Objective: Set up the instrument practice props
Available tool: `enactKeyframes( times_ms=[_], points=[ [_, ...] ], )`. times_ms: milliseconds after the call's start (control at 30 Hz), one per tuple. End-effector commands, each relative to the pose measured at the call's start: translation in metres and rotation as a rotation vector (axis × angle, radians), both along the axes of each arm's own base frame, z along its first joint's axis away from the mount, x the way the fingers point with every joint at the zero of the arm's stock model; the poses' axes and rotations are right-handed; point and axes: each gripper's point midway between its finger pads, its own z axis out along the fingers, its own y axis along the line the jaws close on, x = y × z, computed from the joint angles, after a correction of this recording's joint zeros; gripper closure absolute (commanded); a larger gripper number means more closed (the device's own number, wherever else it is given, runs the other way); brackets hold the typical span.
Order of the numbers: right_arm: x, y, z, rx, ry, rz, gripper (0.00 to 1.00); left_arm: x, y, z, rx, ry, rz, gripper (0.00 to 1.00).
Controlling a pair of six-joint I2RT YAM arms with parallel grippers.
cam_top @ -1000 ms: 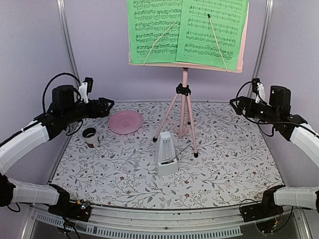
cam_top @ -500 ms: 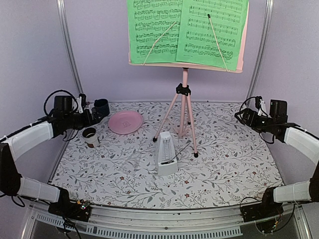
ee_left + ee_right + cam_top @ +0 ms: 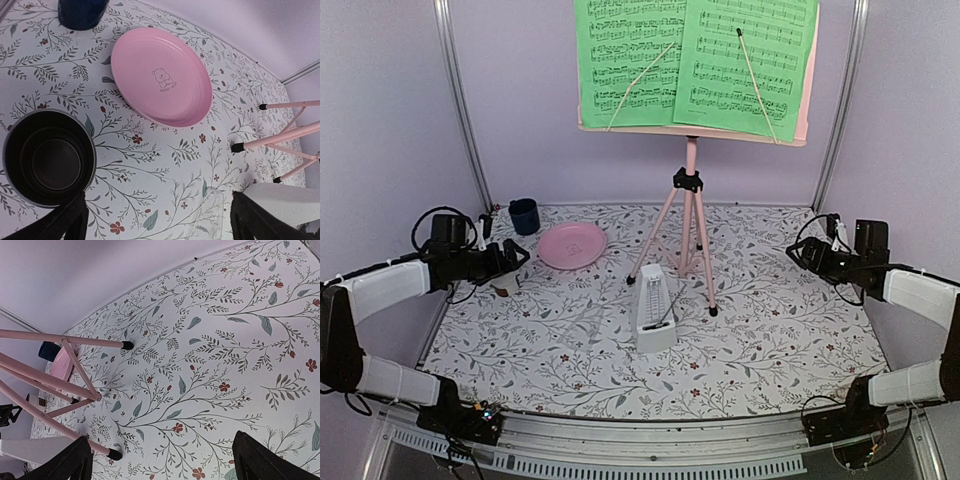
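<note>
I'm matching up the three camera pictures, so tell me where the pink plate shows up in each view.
Top external: the pink plate lies left of centre, just left of the tripod legs.
Left wrist: the plate is at upper middle, large in the view.
Right wrist: only a pink sliver shows near the left edge, behind the legs.
Shared landmark: the music stand's pink tripod legs, seen in all three views.

Pink plate (image 3: pixel 161 76), dark blue cup (image 3: pixel 524 215) just beyond, dark-lined cup (image 3: pixel 48 157), possibly paper, on floral tablecloth (image 3: pixel 770 330).

Metronome (image 3: pixel 654 318) before stand (image 3: pixel 690 215); plate (image 3: pixel 572 245) to its left.
</note>
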Motion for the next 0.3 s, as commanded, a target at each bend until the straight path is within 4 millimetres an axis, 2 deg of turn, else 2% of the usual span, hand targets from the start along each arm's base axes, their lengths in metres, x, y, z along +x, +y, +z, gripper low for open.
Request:
enactKeyframes(
  times_ms=[0, 267],
  points=[
    [0.0046, 0.0031, 0.0076, 0.024, -0.039, 0.014, 0.01, 0.0026, 0.0024, 0.0105, -0.007, -0.043, 0.004, 0.01],
    [0.003, -0.0031, 0.0109, 0.014, -0.046, -0.029, 0.01, 0.0027, 0.0015, 0.0147, -0.011, -0.052, 0.0, 0.01]
  ],
)
